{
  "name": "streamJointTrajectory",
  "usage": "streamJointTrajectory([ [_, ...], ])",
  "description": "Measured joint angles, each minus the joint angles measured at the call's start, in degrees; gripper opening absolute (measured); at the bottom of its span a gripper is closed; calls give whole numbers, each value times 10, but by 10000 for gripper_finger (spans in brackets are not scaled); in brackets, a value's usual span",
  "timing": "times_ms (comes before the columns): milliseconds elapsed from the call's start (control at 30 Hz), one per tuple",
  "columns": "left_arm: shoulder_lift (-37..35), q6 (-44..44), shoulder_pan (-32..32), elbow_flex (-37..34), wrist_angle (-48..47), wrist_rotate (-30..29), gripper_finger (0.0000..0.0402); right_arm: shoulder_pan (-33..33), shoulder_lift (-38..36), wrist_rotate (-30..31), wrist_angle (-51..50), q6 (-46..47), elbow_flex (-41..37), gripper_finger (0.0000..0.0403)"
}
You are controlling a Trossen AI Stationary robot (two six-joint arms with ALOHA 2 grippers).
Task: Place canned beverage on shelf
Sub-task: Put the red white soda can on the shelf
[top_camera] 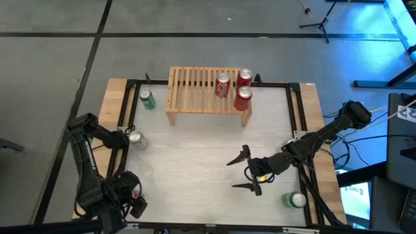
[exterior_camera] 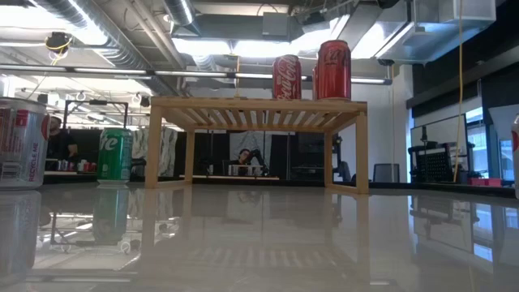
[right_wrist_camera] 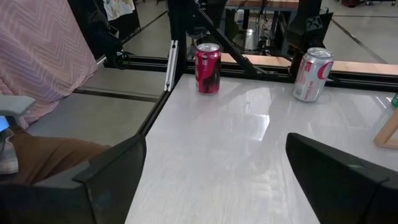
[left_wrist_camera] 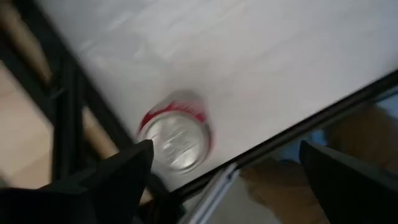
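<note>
On the far side of the white table (top_camera: 195,156) stands the light-wood shelf (top_camera: 195,88), a low slatted rack with three red cans (top_camera: 223,84) grouped at its right end and its left part bare. Five more cans wait on the table: a green one (top_camera: 147,99) left of the shelf, a silver one (top_camera: 136,139) by the left edge, one by the right edge under the right arm, a second green one (top_camera: 294,199) at the near right corner, and a red one (left_wrist_camera: 177,134) at the near left corner. Above that red can hangs the left gripper (left_wrist_camera: 227,168), fingers spread wide and holding nothing; its wrist view looks nearly straight down on the can's silver top. Out over the near right middle of the table, the right gripper (top_camera: 246,170) is also spread fully and empty, well apart from every can. Judging by the positions, the step in hand looks like the left arm picking up the red can. To do it well, the gripper should centre over the can, come down with one finger on each side of the body, and close around the middle so it stays upright, then carry it to the shelf's bare left slats without nudging the silver can on the way
</note>
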Motion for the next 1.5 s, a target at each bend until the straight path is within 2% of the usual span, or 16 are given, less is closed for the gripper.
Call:
streamJointTrajectory([
  [167,0,-16,-10,-43,26,66,390,0,0,0,0,0,0,381],
  [767,1,-15,-18,-130,72,67,390,0,0,0,0,0,0,381],
  [900,1,10,-18,-147,102,67,390,0,0,1,0,0,0,381],
  [1167,1,30,-18,-170,134,105,389,0,0,1,1,0,0,381],
  [1333,0,43,-16,-186,143,105,365,0,0,1,1,-2,0,381],
  [1500,0,98,-4,-195,156,103,317,0,0,2,1,-13,0,381],
])
